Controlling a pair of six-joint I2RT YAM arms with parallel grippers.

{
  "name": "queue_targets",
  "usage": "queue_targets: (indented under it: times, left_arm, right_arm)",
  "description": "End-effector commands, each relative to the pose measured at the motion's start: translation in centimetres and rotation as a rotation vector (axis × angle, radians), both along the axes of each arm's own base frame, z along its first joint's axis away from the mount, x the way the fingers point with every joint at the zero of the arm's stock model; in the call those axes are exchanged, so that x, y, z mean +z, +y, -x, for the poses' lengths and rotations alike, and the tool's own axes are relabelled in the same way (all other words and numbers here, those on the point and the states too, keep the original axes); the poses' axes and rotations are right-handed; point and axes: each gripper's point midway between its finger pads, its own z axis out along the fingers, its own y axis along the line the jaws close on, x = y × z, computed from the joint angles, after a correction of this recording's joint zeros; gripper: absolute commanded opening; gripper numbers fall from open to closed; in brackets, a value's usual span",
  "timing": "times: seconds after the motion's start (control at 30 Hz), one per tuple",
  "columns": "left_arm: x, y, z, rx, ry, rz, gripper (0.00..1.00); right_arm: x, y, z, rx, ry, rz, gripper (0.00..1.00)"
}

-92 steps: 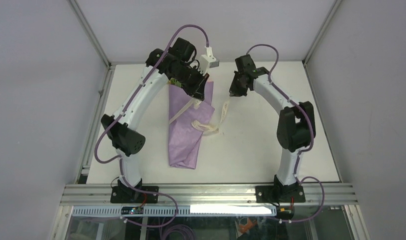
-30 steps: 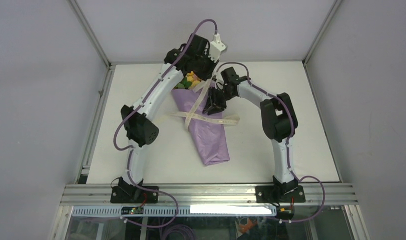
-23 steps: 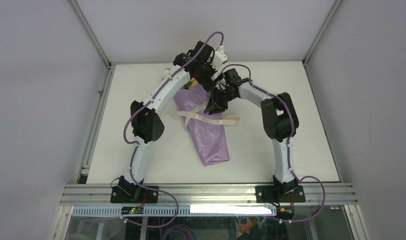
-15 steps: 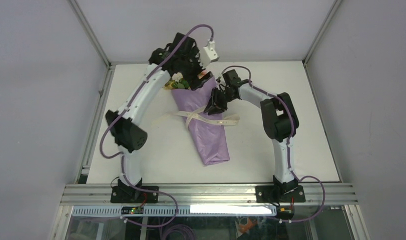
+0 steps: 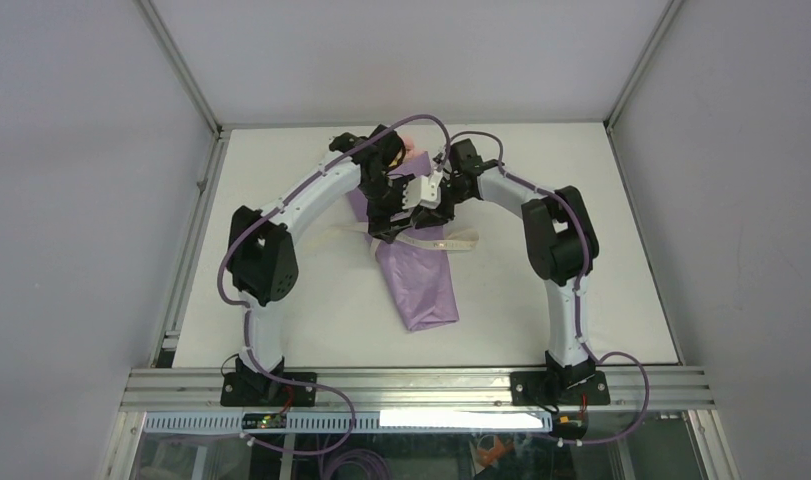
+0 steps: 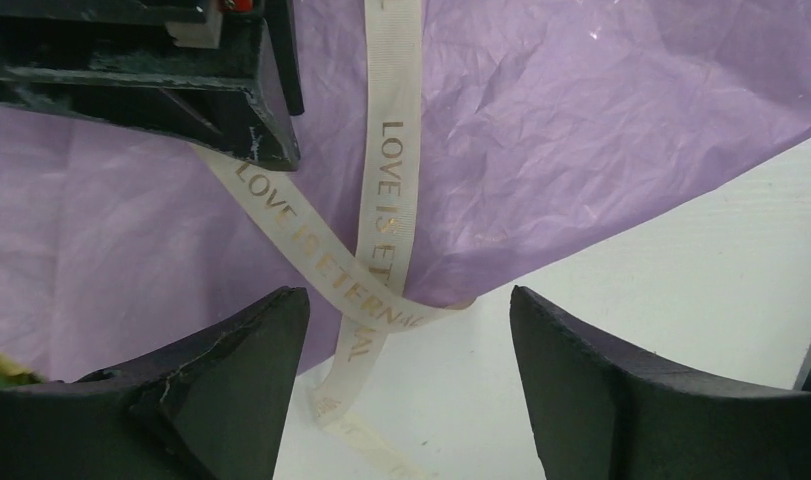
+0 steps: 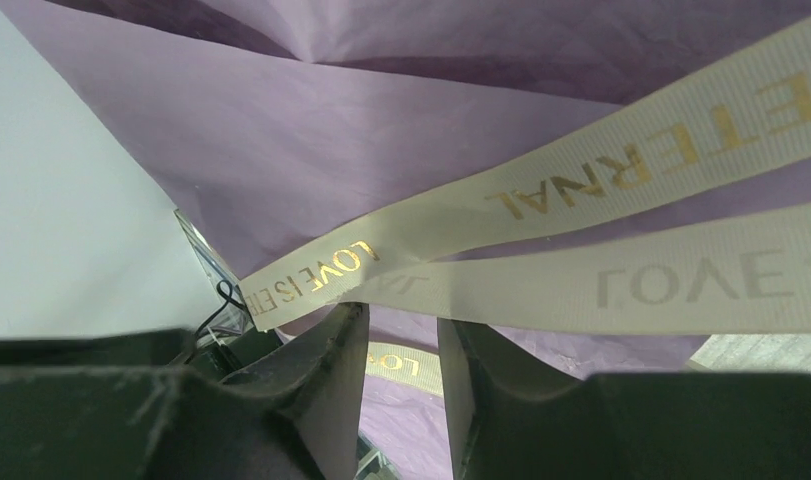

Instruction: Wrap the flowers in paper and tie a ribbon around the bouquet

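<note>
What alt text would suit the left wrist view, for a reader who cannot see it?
Two strands of cream ribbon printed LOVE IS ETERNAL cross over crinkly lilac paper, between the fingers of the open left gripper. Another gripper finger covers one strand at upper left; white table lies lower right.

Bright, even light; faint shadows.

The white table (image 5: pixel 581 300) carries the bouquet (image 5: pixel 421 288) and its ribbon (image 5: pixel 461 240).
</note>
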Motion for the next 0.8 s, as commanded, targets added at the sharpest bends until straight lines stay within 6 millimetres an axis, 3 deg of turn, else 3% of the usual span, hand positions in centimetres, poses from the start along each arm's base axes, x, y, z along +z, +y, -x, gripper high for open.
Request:
queue_targets:
  times: [0.0, 0.37, 0.43, 0.63, 0.67, 0.77]
  left_arm:
    - [0.0, -0.9, -0.7, -0.074, -0.036, 0.047, 0.75]
    - [-4.8, 0.2, -2.9, -0.067, -0.149, -0.077, 0.65]
    - [-5.2, 0.4, -3.0, -0.067, -0.150, -0.088, 0.55]
    - [-4.4, 0.2, -1.9, -0.075, -0.136, -0.047, 0.05]
    - [-3.9, 0.0, -1.6, -0.074, -0.135, -0.030, 0.00]
    - [-1.8, -0.5, -0.6, -0.053, -0.127, 0.036, 0.00]
  right_arm:
    - [4.0, 0.2, -0.8, -0.019, -0.097, -0.041, 0.34]
    - [4.4, 0.1, -1.1, -0.026, -0.100, -0.057, 0.33]
    - [4.3, 0.0, -1.2, -0.032, -0.096, -0.058, 0.33]
    - [4.6, -0.4, -1.3, -0.049, -0.099, -0.068, 0.31]
    - [4.8, -0.5, -1.3, -0.050, -0.102, -0.070, 0.31]
    - [5.6, -0.5, -0.8, -0.034, -0.117, -0.087, 0.30]
